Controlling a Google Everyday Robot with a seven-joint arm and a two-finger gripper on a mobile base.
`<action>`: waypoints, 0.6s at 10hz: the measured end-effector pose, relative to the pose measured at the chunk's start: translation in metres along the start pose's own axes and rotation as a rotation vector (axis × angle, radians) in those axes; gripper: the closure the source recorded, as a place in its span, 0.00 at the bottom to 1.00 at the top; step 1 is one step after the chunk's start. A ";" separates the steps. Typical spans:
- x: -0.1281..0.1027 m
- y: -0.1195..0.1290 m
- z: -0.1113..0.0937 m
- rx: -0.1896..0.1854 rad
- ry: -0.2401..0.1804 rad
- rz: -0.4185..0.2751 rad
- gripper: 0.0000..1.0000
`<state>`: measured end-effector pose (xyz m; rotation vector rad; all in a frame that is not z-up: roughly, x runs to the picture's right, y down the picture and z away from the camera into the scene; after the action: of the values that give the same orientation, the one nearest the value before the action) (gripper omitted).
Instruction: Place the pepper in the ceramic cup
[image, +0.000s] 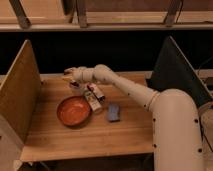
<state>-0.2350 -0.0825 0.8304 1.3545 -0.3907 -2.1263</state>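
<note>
My gripper (69, 75) is at the back left of the wooden table (125, 135), right above the spot where the small pale ceramic cup (75, 86) stands. The arm reaches to it from the lower right. The cup is mostly covered by the gripper; only a bit of its rim and a dark patch show. I cannot make out the pepper on its own; it may be at the gripper or in the cup.
A wide orange-red bowl (74, 111) sits in front of the cup. Two red-capped bottles (93, 98) lie right of the bowl. A blue object (114, 112) lies further right. A wooden side panel stands left and a dark one right.
</note>
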 end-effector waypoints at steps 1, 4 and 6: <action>0.000 -0.001 0.001 0.001 0.000 0.000 0.82; 0.000 0.000 0.001 0.001 0.000 0.000 0.50; 0.000 0.000 0.000 0.000 -0.001 0.000 0.30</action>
<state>-0.2352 -0.0824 0.8307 1.3541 -0.3909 -2.1272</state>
